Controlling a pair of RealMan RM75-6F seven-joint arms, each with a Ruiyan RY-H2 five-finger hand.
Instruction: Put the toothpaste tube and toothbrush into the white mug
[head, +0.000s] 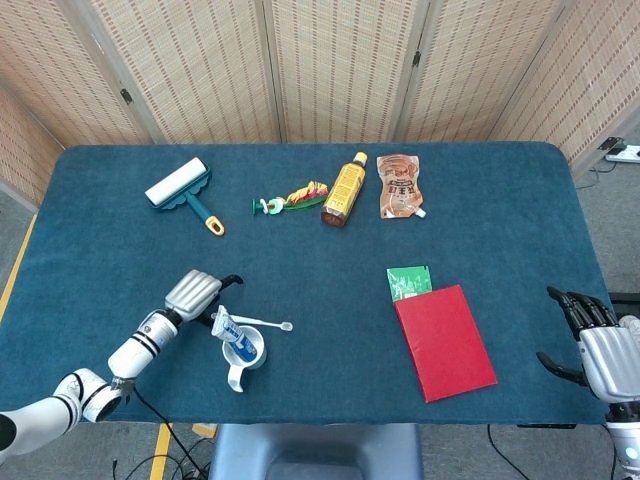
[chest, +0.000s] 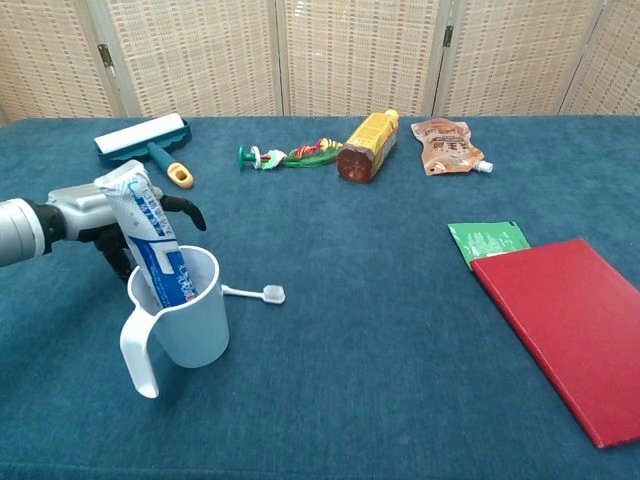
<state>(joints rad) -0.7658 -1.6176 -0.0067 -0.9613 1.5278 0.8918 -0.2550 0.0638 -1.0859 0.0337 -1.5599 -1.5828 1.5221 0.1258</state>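
At the desk's (head: 500, 200) near-left corner, the left robot hand (head: 192, 292) hovers just behind the white mug (chest: 185, 320), fingers spread and curved downward, gripping nothing. The toothpaste tube (chest: 148, 235) already stands in the mug, leaning back toward that hand, so 1 of the 2 items appears to be in place. The toothbrush (head: 262, 323) lies flat on the blue cloth just right of the mug, its long axis running roughly left to right, handle end by the mug and bristle head pointing away. It sits to the right of the left robot hand and slightly nearer the robot, with the mug and tube partly between them in the chest view; whether any fingertip touches the handle cannot be told. This hand is plainly the nearer one, and the coming pickup looks to depend on reaching around the tube to pinch the thin handle.

Further right lie a green packet (head: 409, 282) and a red book (head: 444, 341). At the far right edge, the right robot hand (head: 597, 345) rests well apart from everything, fingers loosely apart and empty.
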